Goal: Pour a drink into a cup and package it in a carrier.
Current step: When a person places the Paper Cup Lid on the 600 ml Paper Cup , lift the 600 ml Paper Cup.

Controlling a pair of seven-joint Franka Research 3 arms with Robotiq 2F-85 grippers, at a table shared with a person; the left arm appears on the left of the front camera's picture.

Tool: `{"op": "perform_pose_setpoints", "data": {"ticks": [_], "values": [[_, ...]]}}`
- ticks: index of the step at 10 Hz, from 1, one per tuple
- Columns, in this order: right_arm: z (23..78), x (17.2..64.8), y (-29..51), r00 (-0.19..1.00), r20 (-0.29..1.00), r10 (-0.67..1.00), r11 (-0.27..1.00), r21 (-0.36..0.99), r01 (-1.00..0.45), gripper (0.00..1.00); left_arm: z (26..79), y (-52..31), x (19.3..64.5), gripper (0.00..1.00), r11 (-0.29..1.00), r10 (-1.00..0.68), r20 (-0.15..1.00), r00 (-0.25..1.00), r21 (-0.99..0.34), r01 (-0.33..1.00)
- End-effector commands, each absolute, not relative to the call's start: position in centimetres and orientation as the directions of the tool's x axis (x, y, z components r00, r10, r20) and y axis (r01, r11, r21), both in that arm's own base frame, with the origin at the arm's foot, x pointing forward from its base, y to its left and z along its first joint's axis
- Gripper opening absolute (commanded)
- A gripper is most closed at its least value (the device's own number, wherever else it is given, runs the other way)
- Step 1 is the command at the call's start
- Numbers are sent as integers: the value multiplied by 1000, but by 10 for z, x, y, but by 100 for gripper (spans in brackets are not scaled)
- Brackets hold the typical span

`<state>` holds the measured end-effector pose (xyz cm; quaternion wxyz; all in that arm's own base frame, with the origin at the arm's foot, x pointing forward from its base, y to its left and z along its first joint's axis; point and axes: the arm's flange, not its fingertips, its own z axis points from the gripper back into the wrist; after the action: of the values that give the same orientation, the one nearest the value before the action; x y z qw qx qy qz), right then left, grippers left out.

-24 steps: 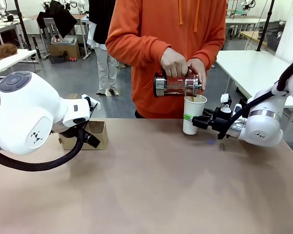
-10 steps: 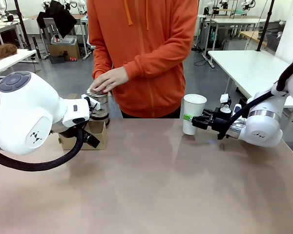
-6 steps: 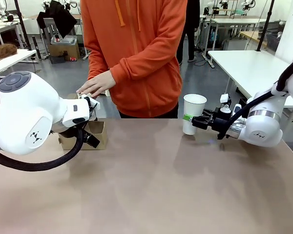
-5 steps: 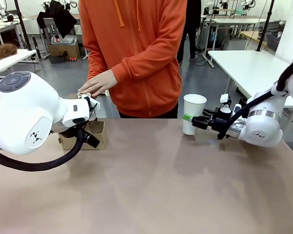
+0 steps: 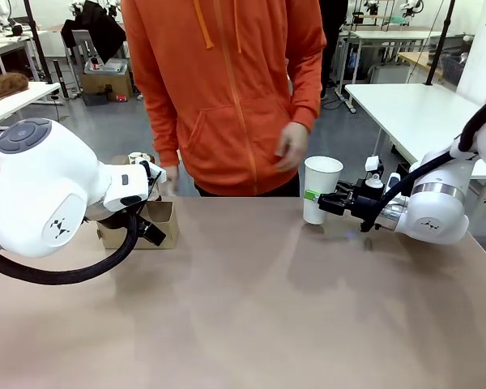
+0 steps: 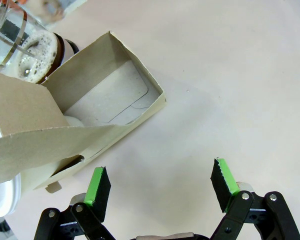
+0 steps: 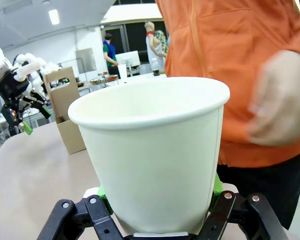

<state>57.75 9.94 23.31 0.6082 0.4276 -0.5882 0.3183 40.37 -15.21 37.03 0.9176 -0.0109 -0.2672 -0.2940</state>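
While the right fingers (image 5: 330,201) are clamped on the lower part of the white cup (image 5: 321,188), it is kept upright at the far side of the surface (image 5: 251,308). The left fingers (image 6: 97,186) are spread wide and empty just beside the cardboard carrier (image 6: 90,75), behind which the glass jug (image 6: 30,50) is seen.

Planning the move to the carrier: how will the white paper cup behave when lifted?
The cup, being paper, probably dents if squeezed hard. Tall, tapered and lidless, it may tip or spill. The right gripper holds it low.
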Motion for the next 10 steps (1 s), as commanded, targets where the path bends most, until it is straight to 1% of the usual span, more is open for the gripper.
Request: {"op": "perform_pose_setpoints", "data": {"ticks": [1, 10], "values": [[236, 579, 102, 105, 988, -110, 440, 143, -887, 80, 371, -152, 403, 100, 827, -533, 498, 684, 135, 546], [236, 579, 102, 105, 988, -110, 440, 143, -887, 80, 371, -152, 403, 100, 827, -533, 498, 684, 135, 546]]}}
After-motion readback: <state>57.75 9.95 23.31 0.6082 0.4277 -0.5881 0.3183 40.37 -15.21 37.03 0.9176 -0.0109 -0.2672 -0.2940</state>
